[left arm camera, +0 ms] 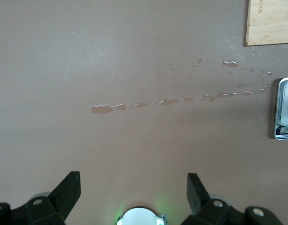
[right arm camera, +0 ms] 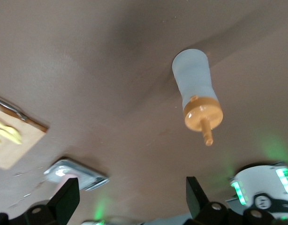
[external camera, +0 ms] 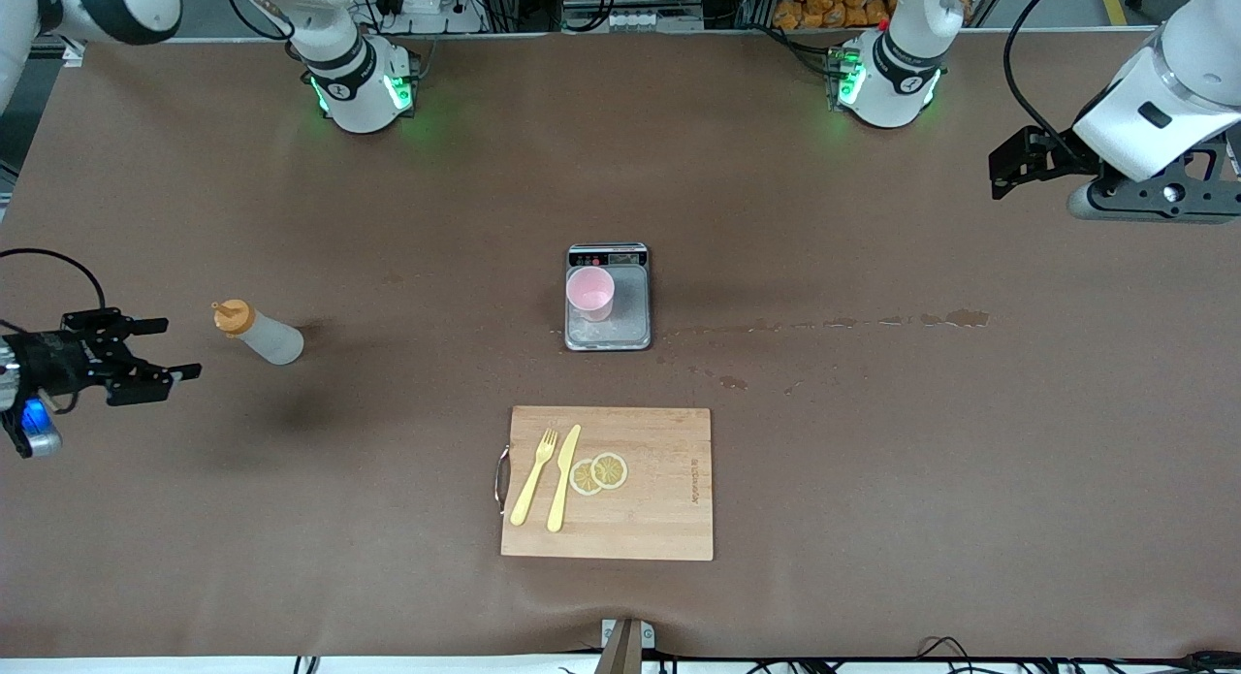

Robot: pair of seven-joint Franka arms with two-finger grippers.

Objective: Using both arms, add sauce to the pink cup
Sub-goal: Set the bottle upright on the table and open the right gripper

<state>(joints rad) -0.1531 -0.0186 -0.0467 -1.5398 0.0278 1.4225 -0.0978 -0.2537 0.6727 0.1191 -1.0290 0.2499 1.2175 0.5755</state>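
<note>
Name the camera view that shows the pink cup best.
The front view: the pink cup shows whole and upright on the scale in the middle of the table. The right wrist view catches only a blurred pink patch on the scale at the frame's edge. The left wrist view shows only part of the scale, not the cup.

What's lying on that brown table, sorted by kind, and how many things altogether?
Bottle: 1
Cup: 1
Scale: 1
Cutting board: 1
Fork: 1
Knife: 1
Lemon slices: 2
Total: 8
</note>
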